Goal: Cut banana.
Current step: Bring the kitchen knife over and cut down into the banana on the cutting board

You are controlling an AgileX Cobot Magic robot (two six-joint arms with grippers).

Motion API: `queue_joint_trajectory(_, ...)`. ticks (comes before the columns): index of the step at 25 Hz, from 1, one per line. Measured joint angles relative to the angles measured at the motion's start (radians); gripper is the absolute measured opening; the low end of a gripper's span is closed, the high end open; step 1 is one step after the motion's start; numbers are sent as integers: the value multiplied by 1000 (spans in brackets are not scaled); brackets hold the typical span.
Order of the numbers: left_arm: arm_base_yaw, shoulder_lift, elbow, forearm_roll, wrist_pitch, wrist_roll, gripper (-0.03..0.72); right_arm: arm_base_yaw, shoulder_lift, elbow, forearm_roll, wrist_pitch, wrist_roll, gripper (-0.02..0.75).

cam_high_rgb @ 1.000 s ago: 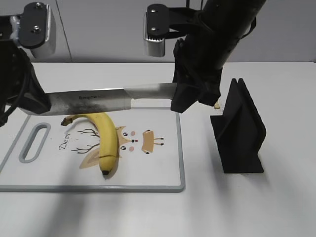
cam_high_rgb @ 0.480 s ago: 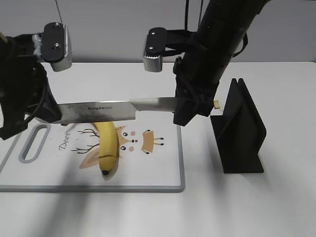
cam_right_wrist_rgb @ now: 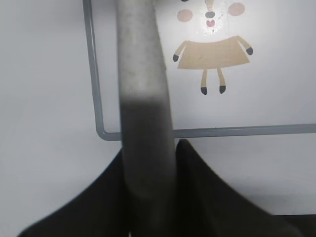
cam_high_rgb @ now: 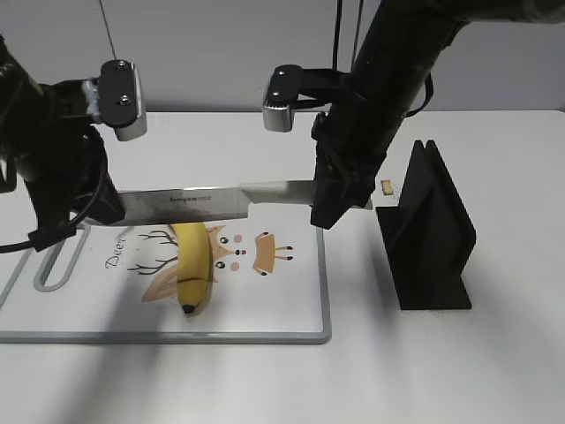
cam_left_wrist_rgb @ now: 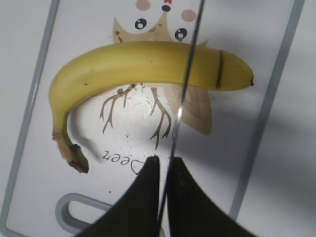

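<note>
A yellow banana (cam_high_rgb: 195,265) lies on the white cutting board (cam_high_rgb: 291,305), its stem hidden behind the blade and its dark tip toward the front. A long knife (cam_high_rgb: 212,204) hangs level just above it, crossing it near the stem half. My left gripper (cam_high_rgb: 101,208) is shut on the blade's tip end. My right gripper (cam_high_rgb: 327,205) is shut on the handle. In the left wrist view the gripper (cam_left_wrist_rgb: 165,160) pinches the thin blade (cam_left_wrist_rgb: 186,81), which crosses the banana (cam_left_wrist_rgb: 133,64) left of a dark cut line near its tip. In the right wrist view the gripper (cam_right_wrist_rgb: 152,148) clamps the grey handle (cam_right_wrist_rgb: 142,94).
A black knife stand (cam_high_rgb: 433,238) stands right of the board, with a small tan piece (cam_high_rgb: 387,185) behind it. The board has a grey rim (cam_right_wrist_rgb: 197,132), a handle slot (cam_high_rgb: 55,265) at its left and a cartoon deer print (cam_high_rgb: 247,252).
Both arms have carried the knife lower. The left gripper has moved in toward the board, and the blade now covers the banana's stem end.
</note>
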Motion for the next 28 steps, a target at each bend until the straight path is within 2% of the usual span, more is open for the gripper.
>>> queue_joint_trajectory(7,-16,55,8,0,-40,-1,3,0,54,-1,-34,2,-16,199)
queue_joint_trajectory(14,-54,55,93,53,-153,-92,3,12,57,-2,-65,-8,-25,199)
queue_joint_trajectory(19,-54,55,127,88,-189,-128,3,29,61,10,-75,-66,-30,198)
queue_joint_trajectory(28,-54,55,130,86,-181,-132,0,29,61,30,-75,-80,-69,196)
